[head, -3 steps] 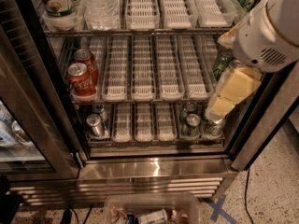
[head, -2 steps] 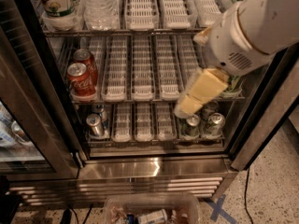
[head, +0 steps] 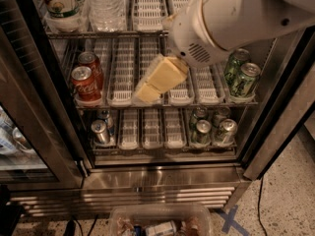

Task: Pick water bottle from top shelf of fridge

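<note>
The pincer is seen before the middle rack; it is fully open. The water bottle is stood at the left of the top shelf, so the pincer should be raised and levelled first

A single camera looks from high up in front of the open fridge, tilted steeply down, so the top shelf is cut by the upper edge and the floor shows below. It sits close: the arm enters from upper right, and the gripper hangs mid-frame before the middle rack.
</note>
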Controlling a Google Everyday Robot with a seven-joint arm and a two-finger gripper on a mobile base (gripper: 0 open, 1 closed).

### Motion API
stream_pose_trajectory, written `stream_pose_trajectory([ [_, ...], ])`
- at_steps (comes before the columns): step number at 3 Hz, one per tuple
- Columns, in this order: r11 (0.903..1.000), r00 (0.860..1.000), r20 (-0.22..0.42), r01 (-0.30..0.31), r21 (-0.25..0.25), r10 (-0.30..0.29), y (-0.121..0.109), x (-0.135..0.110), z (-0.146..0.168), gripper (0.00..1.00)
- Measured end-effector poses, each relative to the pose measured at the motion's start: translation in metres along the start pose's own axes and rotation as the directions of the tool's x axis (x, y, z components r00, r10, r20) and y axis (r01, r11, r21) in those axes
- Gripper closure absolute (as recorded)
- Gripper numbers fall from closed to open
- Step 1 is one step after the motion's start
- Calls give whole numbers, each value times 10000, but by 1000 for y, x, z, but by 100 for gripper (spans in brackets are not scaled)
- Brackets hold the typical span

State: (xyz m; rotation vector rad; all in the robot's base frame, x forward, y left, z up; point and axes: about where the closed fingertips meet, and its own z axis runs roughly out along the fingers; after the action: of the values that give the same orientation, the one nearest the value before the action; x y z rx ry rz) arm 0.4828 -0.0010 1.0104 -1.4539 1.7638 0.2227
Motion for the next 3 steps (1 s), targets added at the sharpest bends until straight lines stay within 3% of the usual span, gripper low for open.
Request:
stream_pose_trajectory([
  [1,9997,9979,647,40,-246,-24,0,-18,5,0],
  [2,9997,9978,667,36,-255,-19,1,-19,5,0],
  [3,10000,9964,845,-30,62,24,7,-26,4,0],
])
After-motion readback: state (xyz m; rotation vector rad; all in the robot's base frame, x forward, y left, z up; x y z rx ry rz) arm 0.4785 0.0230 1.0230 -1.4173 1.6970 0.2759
